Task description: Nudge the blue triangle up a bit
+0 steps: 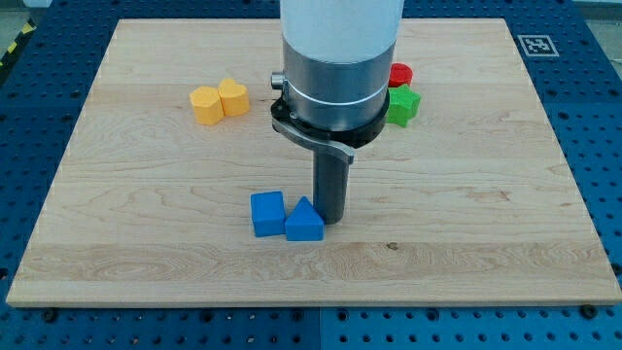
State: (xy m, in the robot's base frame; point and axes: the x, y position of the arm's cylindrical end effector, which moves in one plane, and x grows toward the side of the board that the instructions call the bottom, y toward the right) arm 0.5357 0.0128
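The blue triangle (304, 221) lies on the wooden board (486, 194) a little below its middle. A blue cube (267, 213) touches the triangle's left side. My tip (331, 220) stands right beside the triangle's right side, touching or nearly touching it. The arm's wide body rises above the tip and hides part of the board's top middle.
A yellow hexagon block (206, 104) and a yellow heart block (233, 97) sit together at the upper left. A red block (401, 74) and a green star block (402, 105) sit at the upper right, partly hidden by the arm. A marker tag (535, 44) is at the top right corner.
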